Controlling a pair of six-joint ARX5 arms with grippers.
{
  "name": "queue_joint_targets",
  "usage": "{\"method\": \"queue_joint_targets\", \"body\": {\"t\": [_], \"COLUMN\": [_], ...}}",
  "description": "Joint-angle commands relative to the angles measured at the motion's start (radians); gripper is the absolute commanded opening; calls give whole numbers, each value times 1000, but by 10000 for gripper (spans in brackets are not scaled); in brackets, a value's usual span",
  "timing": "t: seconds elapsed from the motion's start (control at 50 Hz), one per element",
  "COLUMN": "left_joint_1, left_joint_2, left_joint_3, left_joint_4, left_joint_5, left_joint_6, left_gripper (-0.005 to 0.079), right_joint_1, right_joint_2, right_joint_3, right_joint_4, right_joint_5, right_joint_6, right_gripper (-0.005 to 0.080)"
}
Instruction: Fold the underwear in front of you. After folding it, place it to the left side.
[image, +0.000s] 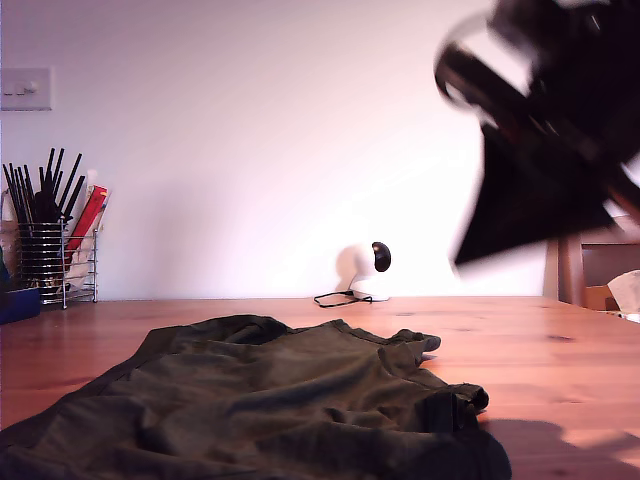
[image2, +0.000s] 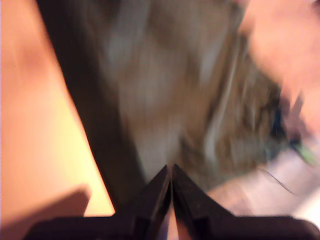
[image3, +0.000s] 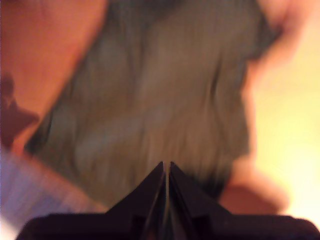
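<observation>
On the tabletop (image: 560, 350), the underwear (image: 290, 400) lies rumpled. Both end effectors, first (image2: 171, 172) and second (image3: 166, 169), are pinched together above it, empty.

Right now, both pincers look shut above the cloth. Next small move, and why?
Probably open my first pincer and lower it toward the underwear edge. Both wrist views show closed tips holding nothing, my second pincer included, and the garment lies rumpled and unfolded on the table.

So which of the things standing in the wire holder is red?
The flat red piece leaning out at the exterior view's right side of the wire holder; the thin sticks beside it are all black.
</observation>
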Motion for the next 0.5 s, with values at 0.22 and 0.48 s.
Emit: {"method": "queue_joint_targets", "body": {"t": [0.22,0.48], "left_joint_1": [0,0], "left_joint_2": [21,198], "left_joint_3": [0,0], "left_joint_4": [-68,-51], "left_joint_5": [-2,-25], "left_joint_6": [-148,-172], "left_gripper": [460,557], "right_joint_1": [2,2], "right_joint_2": [1,2], "right_joint_3": [-11,-11], "right_joint_4": [-64,-31], "right_joint_5": [-69,-65], "right_joint_6": [90,80], "right_gripper": [259,289]}}
